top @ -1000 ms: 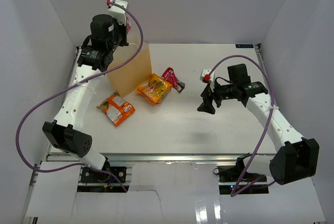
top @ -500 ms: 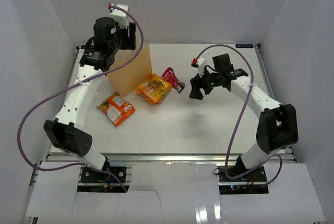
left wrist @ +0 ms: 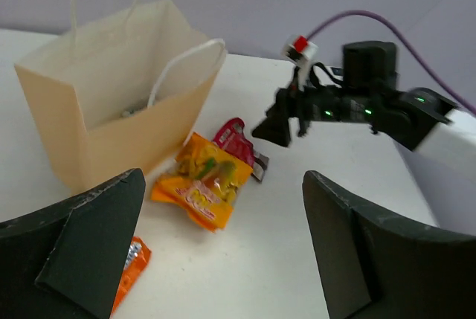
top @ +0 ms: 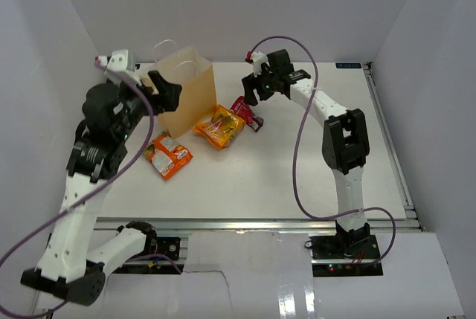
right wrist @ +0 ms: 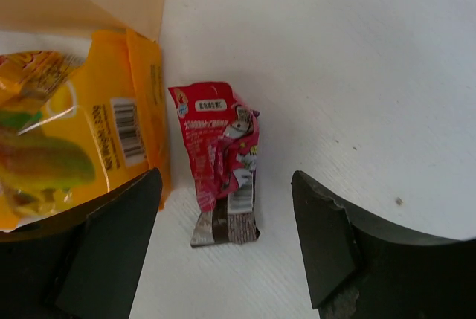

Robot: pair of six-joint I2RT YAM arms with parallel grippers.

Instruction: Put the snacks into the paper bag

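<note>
Hovering over the red-pink packet [right wrist: 219, 159], the right gripper [top: 251, 90] is found spread wide and empty, judged to be lined up for a pick. This packet lies beside the yellow packet [right wrist: 74, 140], just right of the paper bag [top: 187, 100]. The right arm is stretched far and leftward. The left gripper [top: 165, 90], likewise wide and empty, is raised left of the bag, apparently to leave its mouth free.

white table [top: 297, 178] | on it: paper bag [top: 186, 100] upright | yellow pkt [top: 220, 127] | red pkt [top: 244, 110] | orange pkt [top: 166, 155]
</note>
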